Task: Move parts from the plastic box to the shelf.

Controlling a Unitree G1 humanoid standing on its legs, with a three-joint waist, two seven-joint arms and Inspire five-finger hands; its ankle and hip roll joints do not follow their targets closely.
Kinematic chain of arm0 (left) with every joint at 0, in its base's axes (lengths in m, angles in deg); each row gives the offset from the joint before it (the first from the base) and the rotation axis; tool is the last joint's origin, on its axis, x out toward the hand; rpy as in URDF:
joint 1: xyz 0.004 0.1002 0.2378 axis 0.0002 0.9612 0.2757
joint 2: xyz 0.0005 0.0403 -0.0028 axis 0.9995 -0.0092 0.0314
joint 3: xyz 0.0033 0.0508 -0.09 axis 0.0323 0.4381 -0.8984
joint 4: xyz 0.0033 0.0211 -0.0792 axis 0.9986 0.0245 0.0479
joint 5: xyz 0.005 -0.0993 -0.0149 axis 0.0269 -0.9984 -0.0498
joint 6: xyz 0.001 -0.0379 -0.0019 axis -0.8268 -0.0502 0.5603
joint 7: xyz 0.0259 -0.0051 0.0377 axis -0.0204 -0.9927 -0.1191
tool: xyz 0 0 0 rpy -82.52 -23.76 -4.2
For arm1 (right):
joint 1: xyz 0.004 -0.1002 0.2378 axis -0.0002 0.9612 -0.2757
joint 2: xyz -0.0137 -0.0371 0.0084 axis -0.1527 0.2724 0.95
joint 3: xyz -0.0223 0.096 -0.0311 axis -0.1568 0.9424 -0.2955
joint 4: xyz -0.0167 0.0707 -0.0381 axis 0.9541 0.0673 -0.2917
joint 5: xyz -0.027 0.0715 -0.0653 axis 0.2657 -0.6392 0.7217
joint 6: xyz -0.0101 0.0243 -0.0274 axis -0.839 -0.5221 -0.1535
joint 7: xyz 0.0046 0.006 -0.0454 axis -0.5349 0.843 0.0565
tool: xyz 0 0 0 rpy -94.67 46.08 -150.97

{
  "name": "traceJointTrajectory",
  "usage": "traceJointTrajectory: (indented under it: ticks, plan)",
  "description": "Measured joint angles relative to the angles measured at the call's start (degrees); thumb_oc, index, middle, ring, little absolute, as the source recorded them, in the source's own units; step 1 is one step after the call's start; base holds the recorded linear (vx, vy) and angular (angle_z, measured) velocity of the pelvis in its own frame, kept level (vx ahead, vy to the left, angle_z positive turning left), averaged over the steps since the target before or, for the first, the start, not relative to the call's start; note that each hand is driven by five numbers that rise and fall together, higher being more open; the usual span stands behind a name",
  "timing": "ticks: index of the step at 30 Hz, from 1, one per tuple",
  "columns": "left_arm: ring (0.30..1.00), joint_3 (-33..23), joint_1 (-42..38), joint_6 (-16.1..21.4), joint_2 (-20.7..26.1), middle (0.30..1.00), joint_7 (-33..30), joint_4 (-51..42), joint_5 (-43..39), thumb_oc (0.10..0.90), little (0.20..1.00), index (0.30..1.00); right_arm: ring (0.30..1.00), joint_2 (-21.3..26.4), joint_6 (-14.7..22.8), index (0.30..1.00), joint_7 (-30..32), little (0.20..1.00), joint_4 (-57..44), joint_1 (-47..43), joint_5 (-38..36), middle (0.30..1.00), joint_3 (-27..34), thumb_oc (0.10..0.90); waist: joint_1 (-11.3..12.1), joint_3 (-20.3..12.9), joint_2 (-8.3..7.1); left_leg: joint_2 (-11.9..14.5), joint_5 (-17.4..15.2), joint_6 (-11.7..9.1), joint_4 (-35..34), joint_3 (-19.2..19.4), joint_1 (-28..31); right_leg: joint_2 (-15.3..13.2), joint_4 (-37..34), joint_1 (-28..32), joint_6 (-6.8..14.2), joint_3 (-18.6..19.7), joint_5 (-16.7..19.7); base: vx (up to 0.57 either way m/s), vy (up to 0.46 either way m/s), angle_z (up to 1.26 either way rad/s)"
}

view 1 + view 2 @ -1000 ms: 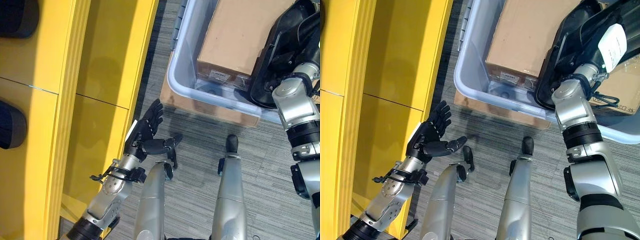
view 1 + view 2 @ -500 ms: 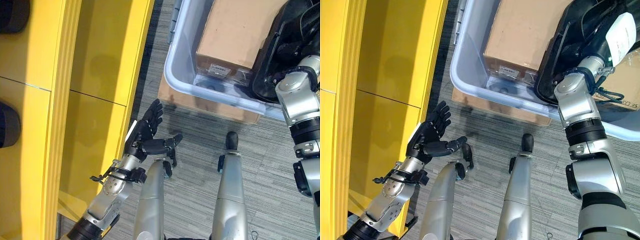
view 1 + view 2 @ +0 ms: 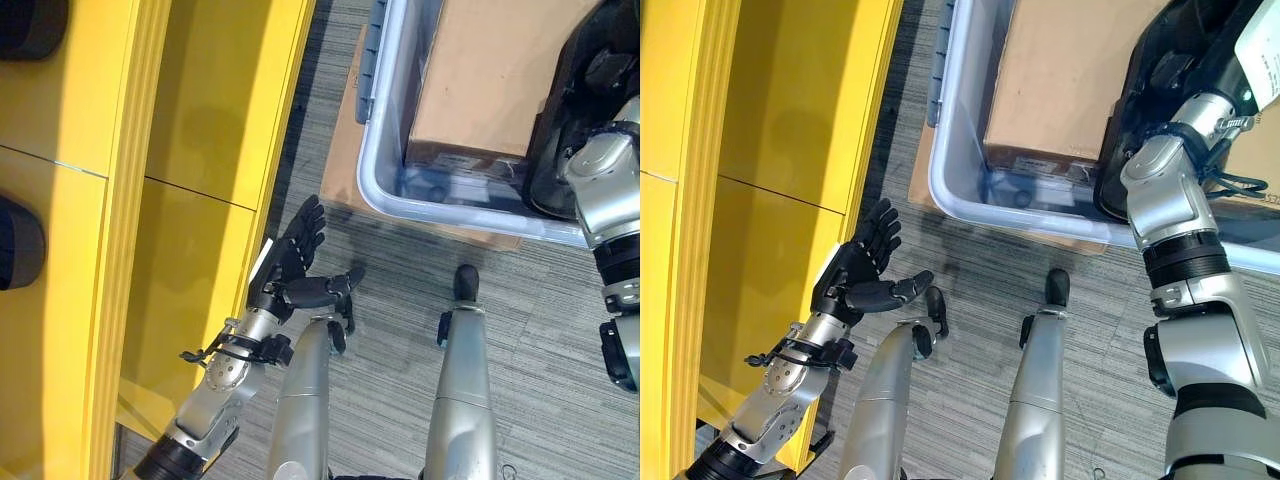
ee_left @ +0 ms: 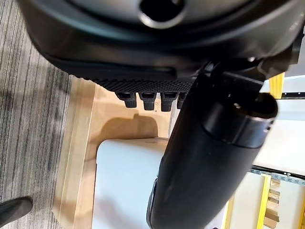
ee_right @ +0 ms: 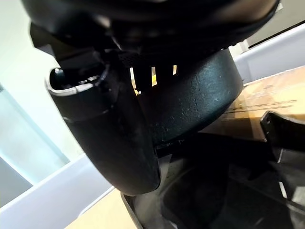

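- Left hand (image 3: 290, 268) hovers over the carpet beside the yellow shelf (image 3: 200, 130), fingers spread, holding nothing.
- Right hand (image 5: 157, 95) curls round a black part (image 3: 1180, 60) inside the plastic box (image 3: 385, 195).

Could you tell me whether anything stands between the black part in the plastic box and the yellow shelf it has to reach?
A carton and the plastic box's wall stand between them. Between the plastic box and the yellow shelf lies bare carpet. The left hand hangs open near the shelf's edge. The right hand is at the black part, its fingers hidden.

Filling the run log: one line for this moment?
left hand: open, idle by shelf | right hand: gripping black part in plastic box
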Motion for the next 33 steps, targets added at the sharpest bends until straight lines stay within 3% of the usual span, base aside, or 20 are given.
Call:
traceJointTrajectory:
  ticks: [18, 33]
  plan:
    - [1.000, -0.02, 0.04, 0.17, 0.01, 1.000, 0.43, 0.00, -0.02, 0.900, 1.000, 1.000, 0.300, 0.01, 1.50, 0.300, 0.21, 0.300, -0.89, 0.13, 1.13, 0.300, -1.49, 0.400, 0.13, 0.00, 0.00, -0.01, 0.12, -0.18, -0.16, -0.13, 0.88, 0.03, -0.66, 1.34, -0.09, -0.13, 0.12, -0.01, -0.003, 0.00]
    - [1.000, -1.22, 0.16, 0.55, -0.11, 1.000, 1.92, -0.62, 0.02, 0.900, 1.000, 1.000, 0.300, -5.92, 1.79, 0.300, 0.62, 0.300, -28.85, 18.90, 4.59, 0.300, 3.58, 0.400, -2.03, 0.00, -0.01, 0.09, 0.72, -0.22, -4.92, 0.82, 8.06, 0.25, -6.42, 8.55, 0.08, -0.43, 1.44, -0.02, -0.008, -0.03]
